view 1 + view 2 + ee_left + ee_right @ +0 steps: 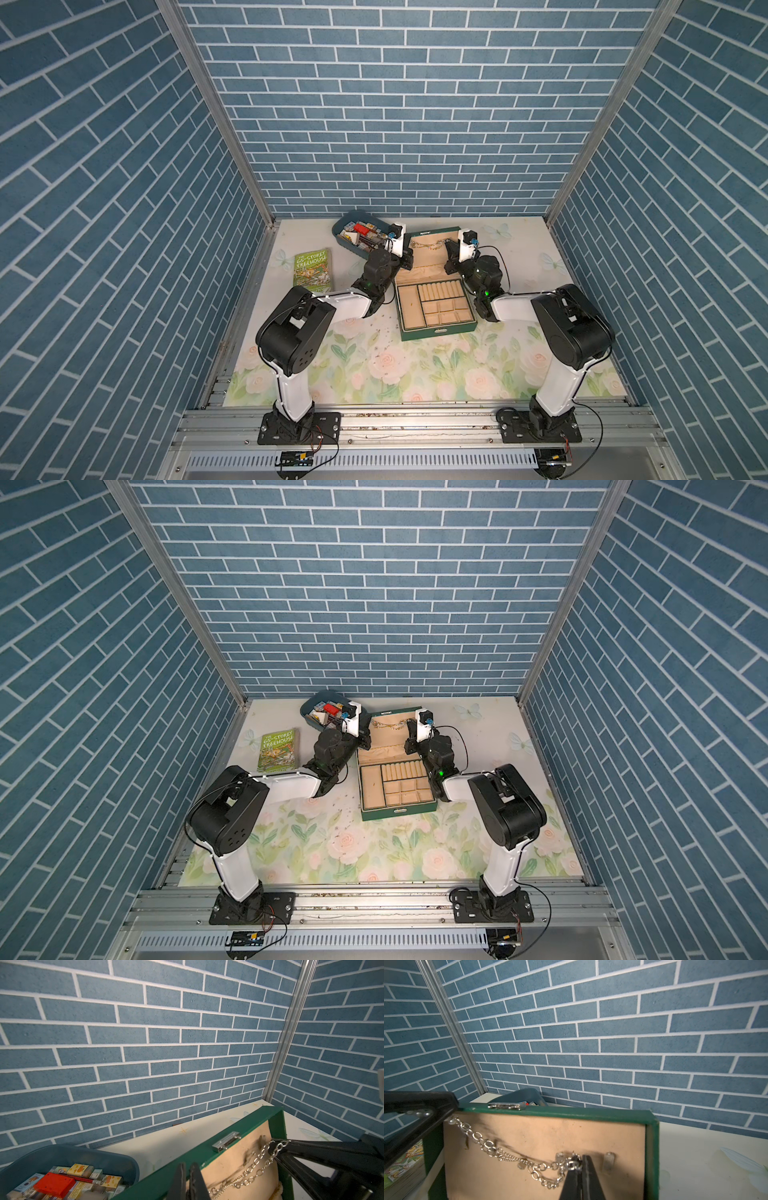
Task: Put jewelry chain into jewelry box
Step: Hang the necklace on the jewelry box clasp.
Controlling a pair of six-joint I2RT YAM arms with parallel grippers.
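We have both grippers up at the raised lid [571, 1113] of the box [438, 331]. The chain [488, 1144] is strung between them across the lining, above the compartments [441, 309] and not yet in them. The right gripper [581, 1159] is pinched shut on one end. The left gripper [188, 1165] is shut too, and the other end runs to its tip, though we cannot quite see the pinch itself.

What worries us:
- **Slipping:** the chain is very thin, so it could slide out of either grip and fall behind the lid or onto the table [415, 365].
- **Pulling:** drawing the arms apart could strain a link or push the lid back.
- **Snagging:** the small hooks [608, 1160] on the lining may catch a loop.
- **Uneven release:** if one arm lets go first, the slack will swing and could tangle.
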